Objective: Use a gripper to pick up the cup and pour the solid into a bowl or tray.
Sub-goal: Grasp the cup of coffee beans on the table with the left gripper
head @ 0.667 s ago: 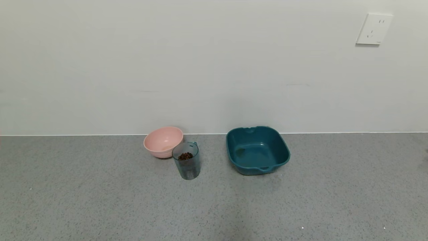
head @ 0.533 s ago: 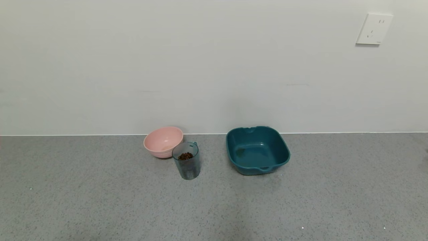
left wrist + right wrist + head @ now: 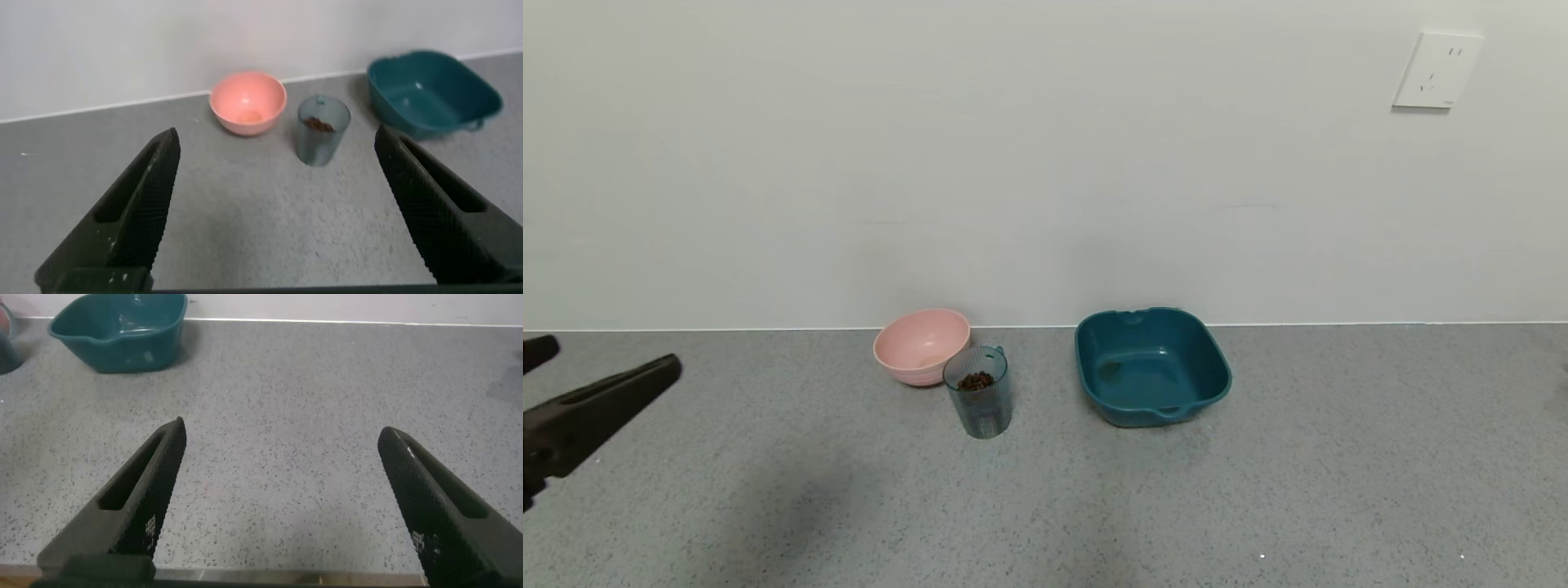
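**A light, thin cup to take by the waist**

My left gripper hangs over the bench's left edge, its black fingers spread wide and holding nothing. My right gripper waits off to the right with its fingers equally apart.

The small see-through blue-green ribbed plastic cup stands upright near the bench's back edge, just in front of the round pink plastic bowl and apart from the square teal plastic tray. The heap of dark brown pellets sits inside it.

I judge it light and thin-walled, likely to flex under a hard squeeze. The ribs should help my pads hold. I would close gently around mid-height, clear of the rim tab, and keep it upright, since the loose pellets will shift easily.
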